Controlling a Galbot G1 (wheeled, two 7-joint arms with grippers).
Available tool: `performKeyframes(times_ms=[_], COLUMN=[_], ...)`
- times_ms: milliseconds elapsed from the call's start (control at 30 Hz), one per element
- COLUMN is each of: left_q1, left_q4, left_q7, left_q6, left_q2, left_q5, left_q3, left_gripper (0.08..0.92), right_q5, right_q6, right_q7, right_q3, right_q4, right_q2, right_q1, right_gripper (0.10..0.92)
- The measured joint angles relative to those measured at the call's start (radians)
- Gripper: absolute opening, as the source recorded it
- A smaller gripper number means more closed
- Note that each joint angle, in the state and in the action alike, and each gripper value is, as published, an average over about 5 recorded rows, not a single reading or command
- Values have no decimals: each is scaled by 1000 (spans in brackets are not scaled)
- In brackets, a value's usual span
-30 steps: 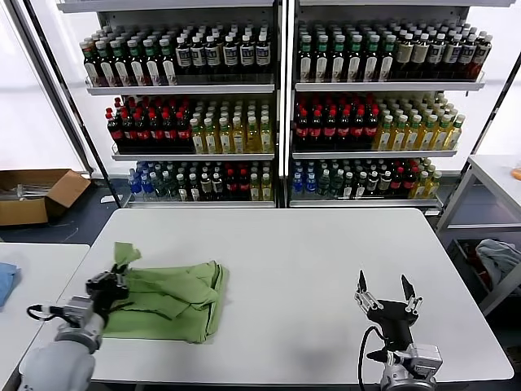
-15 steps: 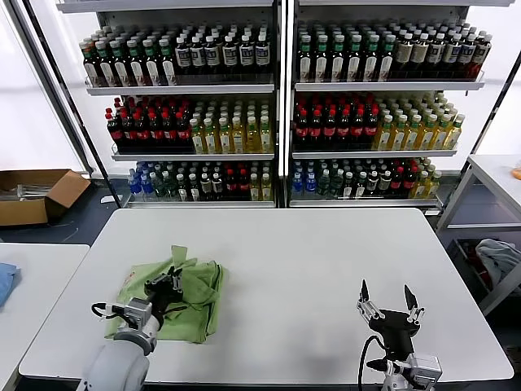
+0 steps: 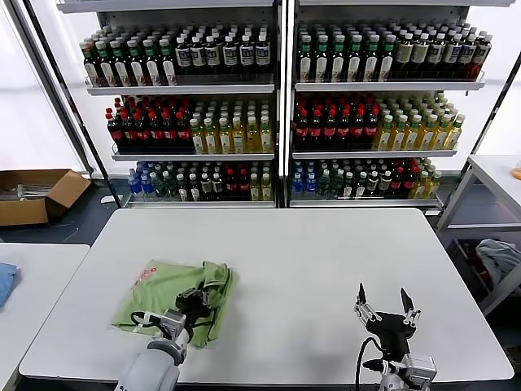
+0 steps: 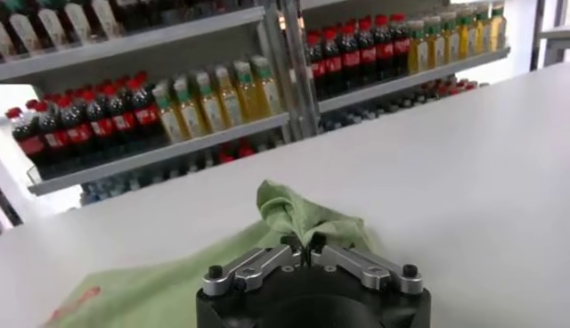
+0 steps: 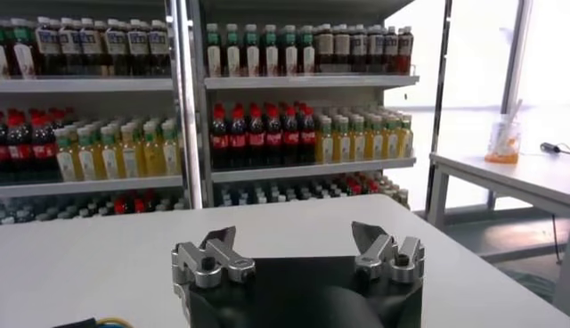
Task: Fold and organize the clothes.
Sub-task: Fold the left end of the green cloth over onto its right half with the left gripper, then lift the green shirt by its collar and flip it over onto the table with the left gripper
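We see the table [image 3: 326, 261] bare except for the shirt [image 3: 167, 292], which lies at its left front. Since a moment ago we have dragged the left sleeve across toward the table's middle; the red logo now faces up, so one fold is nearly made. Our left gripper [image 3: 194, 302] stays clenched on shirt fabric. Our right gripper [image 3: 383, 309] waits splayed at the table's right front; nothing blocks us.

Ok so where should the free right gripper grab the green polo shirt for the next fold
Probably the polo shirt's bunched right edge, approached from the table's open right side. That edge stands raised in folds, while the left gripper pinches fabric there and the right gripper waits open.
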Motion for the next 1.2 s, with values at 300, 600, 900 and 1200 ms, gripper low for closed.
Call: performKeyframes(times_ms=[300,600,900,1200], left_q1=[32,104,96,45], left_q4=[-12,-119,-313,-307], left_q7=[-25,-79,-129,-135], left_q6=[-32,-10,46,49], left_q2=[-34,-65,-55,45], left_q5=[0,-150,-429,-533], left_q3=[45,94,22,-191], left_gripper=[324,584,806,823], right_q5=[0,5,10,8], right_q6=[-3,-13,-25,-40], right_q7=[1,7,6,9], right_q3=[-11,-18,-29,-49], right_q4=[-12,-22,-41,-66], right_q2=[1,-10,-28,-38], right_q1=[17,38,63,100], right_gripper=[823,823,823,823])
